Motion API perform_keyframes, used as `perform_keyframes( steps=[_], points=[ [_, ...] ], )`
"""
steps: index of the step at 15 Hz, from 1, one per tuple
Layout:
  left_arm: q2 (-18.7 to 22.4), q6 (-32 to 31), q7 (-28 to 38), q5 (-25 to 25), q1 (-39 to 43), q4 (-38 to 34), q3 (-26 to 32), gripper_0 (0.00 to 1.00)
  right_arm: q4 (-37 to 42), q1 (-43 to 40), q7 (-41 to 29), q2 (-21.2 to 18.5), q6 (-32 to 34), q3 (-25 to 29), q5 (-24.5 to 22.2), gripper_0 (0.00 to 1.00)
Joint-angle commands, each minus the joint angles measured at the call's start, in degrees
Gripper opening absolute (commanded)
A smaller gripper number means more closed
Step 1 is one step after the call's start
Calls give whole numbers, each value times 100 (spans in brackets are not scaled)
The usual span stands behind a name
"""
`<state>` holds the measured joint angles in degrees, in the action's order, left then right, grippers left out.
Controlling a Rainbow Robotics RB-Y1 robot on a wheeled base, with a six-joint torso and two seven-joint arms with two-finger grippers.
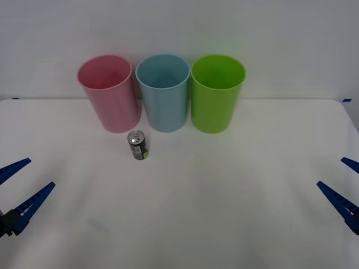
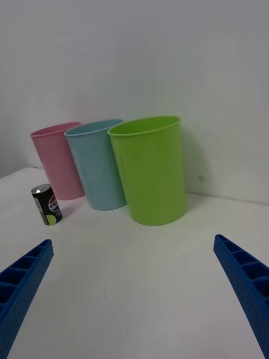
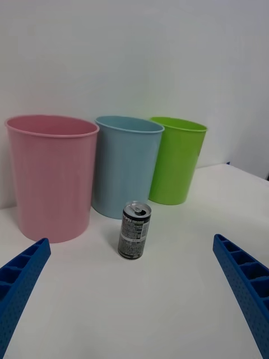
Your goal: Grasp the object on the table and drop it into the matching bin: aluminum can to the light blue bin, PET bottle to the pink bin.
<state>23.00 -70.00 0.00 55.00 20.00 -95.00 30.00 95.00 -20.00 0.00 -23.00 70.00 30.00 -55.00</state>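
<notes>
**Both grippers wide, can upright before the bins**

The left gripper (image 1: 18, 180) and right gripper (image 1: 341, 180) hover spread wide, empty, touching nothing. The aluminum can (image 1: 137, 145) stands upright on the table (image 1: 224, 196), silver top up, just before the pink bin (image 1: 109, 92) and light blue bin (image 1: 163, 91).

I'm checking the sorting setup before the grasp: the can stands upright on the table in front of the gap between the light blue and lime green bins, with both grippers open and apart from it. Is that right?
Not quite. The can stands upright before the gap between the pink bin and the light blue bin, as the front view shows. The left gripper and right gripper are open and apart from it.
</notes>
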Motion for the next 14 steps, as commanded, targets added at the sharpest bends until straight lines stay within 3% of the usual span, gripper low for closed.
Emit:
perform_keyframes(
  steps=[1,3,14],
  points=[
    [0,0,0,0,0,0,0,100,0,0,0,0,0,0,0,100],
    [-199,21,-53,-7,-84,78,-38,100,0,0,0,0,0,0,0,100],
    [-191,259,-536,204,391,87,-3,100,0,0,0,0,0,0,0,100]
  ],
)
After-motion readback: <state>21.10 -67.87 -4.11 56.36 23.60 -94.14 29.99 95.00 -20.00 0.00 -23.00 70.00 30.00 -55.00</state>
